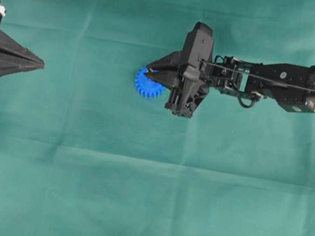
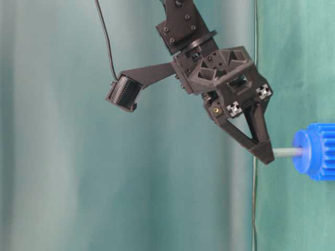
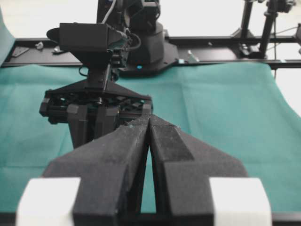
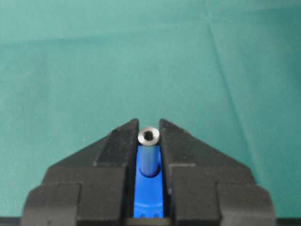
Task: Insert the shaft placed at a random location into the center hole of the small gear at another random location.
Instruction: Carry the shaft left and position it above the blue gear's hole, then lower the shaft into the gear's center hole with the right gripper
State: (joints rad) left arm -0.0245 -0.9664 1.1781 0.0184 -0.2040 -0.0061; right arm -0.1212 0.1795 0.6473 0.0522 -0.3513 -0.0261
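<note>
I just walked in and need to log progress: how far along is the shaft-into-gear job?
Done: the right gripper has the shaft pinched at its tips and lined up with the small gear. In hand: the shaft's far end meets the gear's hub in the table-level view; how deep it sits cannot be told. Left: pushing it home and letting go. The left gripper rests shut, apart.
</note>
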